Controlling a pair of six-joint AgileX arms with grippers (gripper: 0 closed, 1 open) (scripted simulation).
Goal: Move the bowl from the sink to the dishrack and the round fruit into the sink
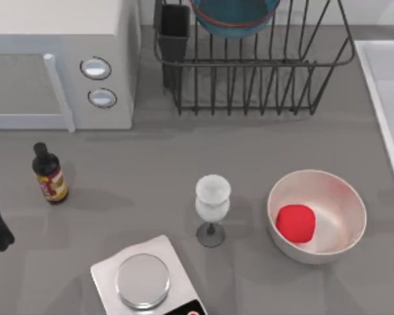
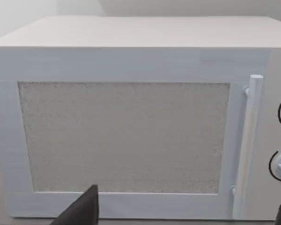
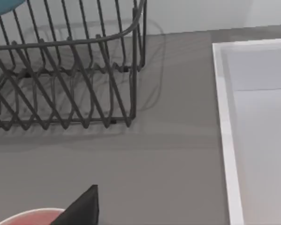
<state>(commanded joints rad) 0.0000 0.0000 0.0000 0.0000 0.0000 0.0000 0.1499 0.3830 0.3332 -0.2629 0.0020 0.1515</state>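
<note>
Scale [image 1: 144, 282] nearest; bottle [image 1: 50, 174] label unreadable.

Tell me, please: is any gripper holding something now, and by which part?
Nothing is held. The bowl sits in the dishrack, the round fruit lies in the white bowl, and no fingers touch them.
</note>
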